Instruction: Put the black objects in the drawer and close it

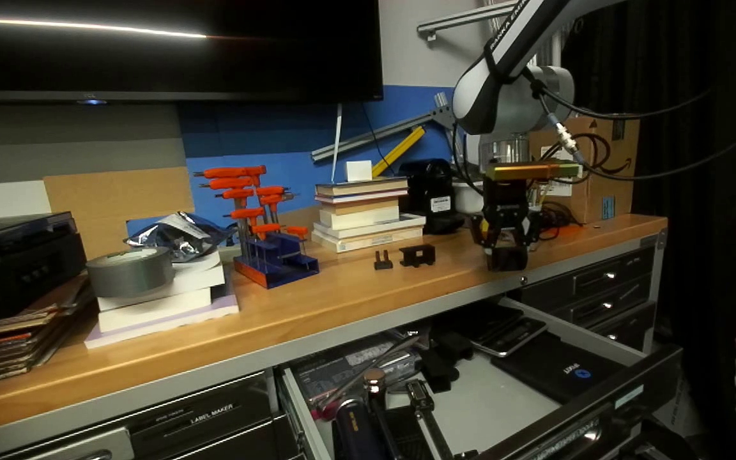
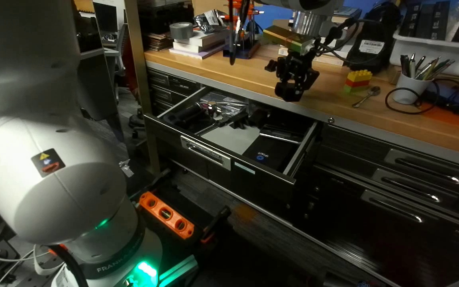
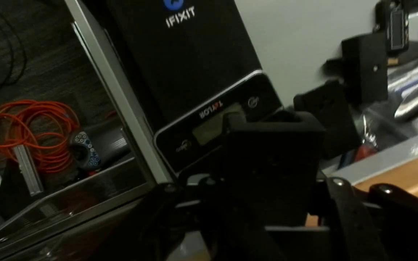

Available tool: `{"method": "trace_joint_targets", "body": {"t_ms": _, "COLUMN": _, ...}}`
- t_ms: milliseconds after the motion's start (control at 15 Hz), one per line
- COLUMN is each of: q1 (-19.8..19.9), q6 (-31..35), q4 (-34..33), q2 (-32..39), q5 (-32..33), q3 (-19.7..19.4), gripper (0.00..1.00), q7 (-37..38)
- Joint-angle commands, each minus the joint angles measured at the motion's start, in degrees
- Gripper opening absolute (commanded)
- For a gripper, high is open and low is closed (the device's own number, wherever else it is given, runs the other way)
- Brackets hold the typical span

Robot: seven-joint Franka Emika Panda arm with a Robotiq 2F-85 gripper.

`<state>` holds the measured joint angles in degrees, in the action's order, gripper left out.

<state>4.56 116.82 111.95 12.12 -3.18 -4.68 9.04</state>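
wrist view: i've got a blk block (image 3: pixel 272 163) pinched in the gripper (image 1: pixel 506 250), fingers snug on it. in both exterior views the drawer (image 1: pixel 486 386) is pulled out & the blk block's up nr the front edge of the bench (image 1: pixel 342 291); can't tell exact ht. on bench: a small pronged blk pc (image 1: pixel 383 260) just beside a small blk bracket (image 1: pixel 418 255), nr the book stack (image 1: pixel 361 220). in drawer: a dotted blk part (image 3: pixel 363 69) just beside a plain blk part (image 3: pixel 328 121), nr the scale (image 3: pixel 218 123) + ifixit box (image 3: pixel 191 54).
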Motion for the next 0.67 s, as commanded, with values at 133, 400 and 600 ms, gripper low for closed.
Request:
{"method": "trace_joint_targets", "body": {"t_ms": 133, "q1": -1.2, "q6": 7.3, "q4": 17.1, "q2": -12.0, "q5": 0.1, "q3": 2.0, "gripper": 0.25, "q7": -8.7}}
{"method": "trace_joint_targets", "body": {"t_ms": 400, "q1": -2.1, "q6": 17.5, "q4": 25.3, "q2": -14.3, "q5": -2.7, "q3": 3.2, "gripper": 0.25, "q7": -15.5}}
{"method": "trace_joint_targets", "body": {"t_ms": 600, "q1": -3.1, "q6": 25.5, "q4": 29.9, "q2": -14.3, "q5": -5.1, "q3": 4.1, "gripper": 0.25, "q7": -19.6}}
